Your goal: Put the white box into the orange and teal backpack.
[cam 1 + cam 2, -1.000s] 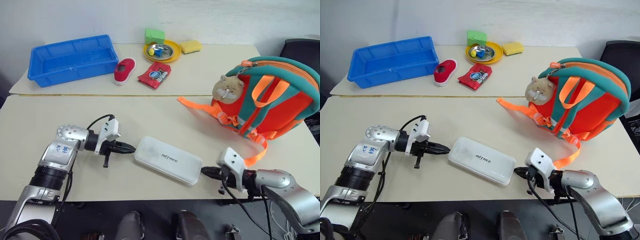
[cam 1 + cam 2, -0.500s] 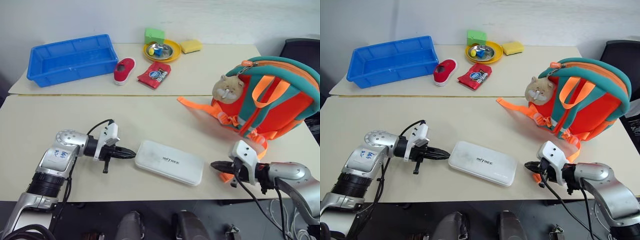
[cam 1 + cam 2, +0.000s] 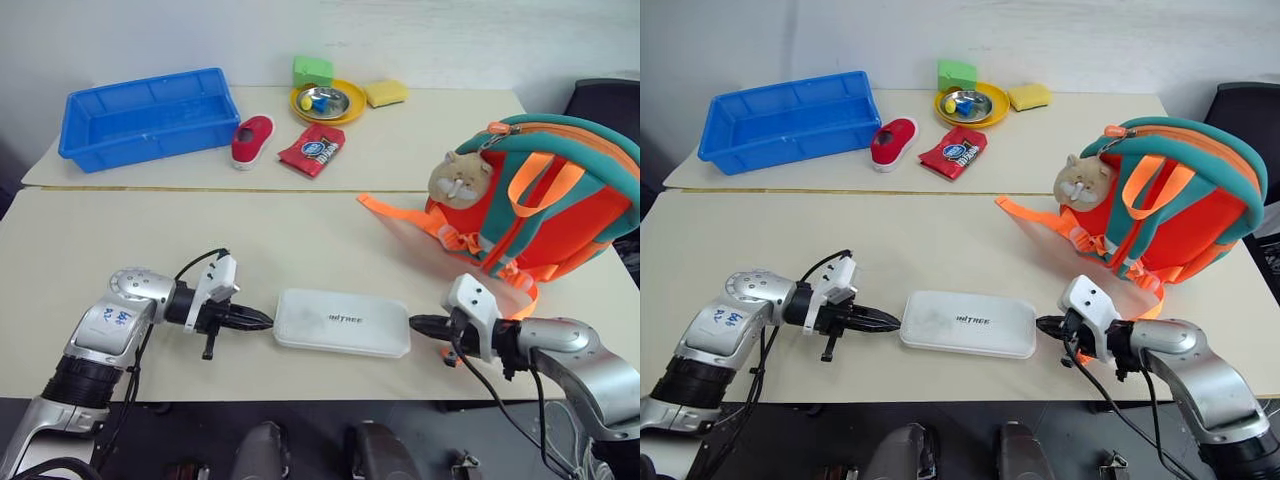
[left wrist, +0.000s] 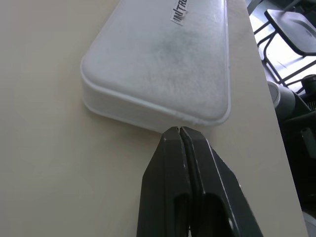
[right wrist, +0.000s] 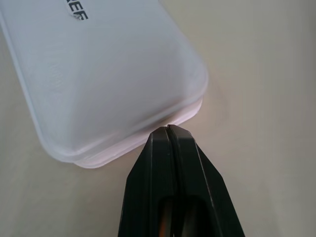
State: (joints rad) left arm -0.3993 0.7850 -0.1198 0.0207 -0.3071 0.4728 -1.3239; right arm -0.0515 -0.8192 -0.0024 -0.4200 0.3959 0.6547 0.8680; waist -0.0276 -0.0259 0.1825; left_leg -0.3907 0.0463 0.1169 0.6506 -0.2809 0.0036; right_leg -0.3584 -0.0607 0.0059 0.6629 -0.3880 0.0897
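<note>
The white box (image 3: 342, 322) lies flat near the table's front edge, its long side along that edge and dark lettering on top. My left gripper (image 3: 265, 321) is shut, its tip against the box's left short end (image 4: 148, 118). My right gripper (image 3: 415, 322) is shut too, its tip against the right short end (image 5: 163, 116). Neither holds anything between its fingers. The orange and teal backpack (image 3: 550, 200) stands upright at the right, beyond the right gripper, with a beige cat charm (image 3: 458, 180) on its front and orange straps (image 3: 400, 215) trailing on the table.
At the back lie a blue tray (image 3: 145, 110), a red shoe (image 3: 250, 140), a red snack packet (image 3: 310, 150), a yellow plate with a metal bowl (image 3: 325, 100), a green block (image 3: 312, 70) and a yellow sponge (image 3: 385, 93). A black chair (image 3: 605, 100) stands behind the backpack.
The box has turned from slanted to parallel with the front edge. The right gripper, half a second ago apart from the box, now touches its right end. The left tip stays at the left end.
</note>
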